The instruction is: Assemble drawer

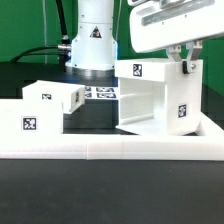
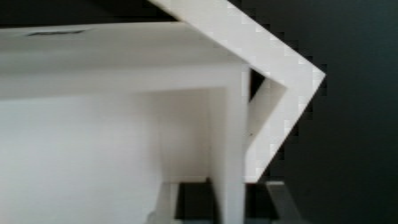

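The white boxy drawer housing (image 1: 150,100) stands at the exterior view's right, its open side facing the exterior view's left, with square tags on its top and side. My gripper (image 1: 187,68) comes down from above onto the housing's right wall and is shut on its top edge. In the wrist view the thin white wall (image 2: 240,130) runs between my two dark fingers (image 2: 201,200), with the gripper (image 2: 240,203) closed around it. A small white tray (image 1: 50,100) with a tag lies at the exterior view's left, apart from the housing.
The long low white rail (image 1: 110,148) runs across the front. The marker board (image 1: 100,93) lies flat between the tray and the housing. The arm's base (image 1: 92,40) stands behind, with black cables at the back left.
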You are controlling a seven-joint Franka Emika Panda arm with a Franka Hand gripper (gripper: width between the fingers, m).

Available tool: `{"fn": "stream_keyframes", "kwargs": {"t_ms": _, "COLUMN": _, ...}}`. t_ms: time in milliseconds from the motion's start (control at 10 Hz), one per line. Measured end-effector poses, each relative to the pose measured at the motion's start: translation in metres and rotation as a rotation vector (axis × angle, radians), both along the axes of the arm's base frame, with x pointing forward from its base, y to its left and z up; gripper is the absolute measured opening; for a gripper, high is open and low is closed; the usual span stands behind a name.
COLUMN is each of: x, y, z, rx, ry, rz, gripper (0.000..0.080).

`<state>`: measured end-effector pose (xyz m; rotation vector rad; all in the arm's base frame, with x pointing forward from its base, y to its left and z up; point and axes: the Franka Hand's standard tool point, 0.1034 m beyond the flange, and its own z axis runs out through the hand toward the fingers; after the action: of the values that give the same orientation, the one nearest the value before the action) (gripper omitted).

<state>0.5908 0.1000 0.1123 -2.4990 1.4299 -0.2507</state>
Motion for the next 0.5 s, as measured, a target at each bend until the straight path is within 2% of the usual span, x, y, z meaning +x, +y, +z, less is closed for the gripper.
{"fn": "stream_keyframes", "kwargs": {"t_ms": 100, "x": 0.001, "y": -0.001, "z": 0.0, "rx": 0.014, "ry": 0.001, "rz": -0.034, "gripper": 0.0048}}
{"fn": "stream_keyframes", "kwargs": {"t_ms": 300, "x": 0.008, "y": -0.003, "z": 0.003, "rx": 0.088, "ry": 0.012, "rz": -0.203, "gripper": 0.0048}}
{"fn": "stream_keyframes", "kwargs": {"t_ms": 500, "x": 0.012, "y": -0.004, "z": 0.007, "rx": 0.132, "ry": 0.027, "rz": -0.288, "gripper": 0.0047}}
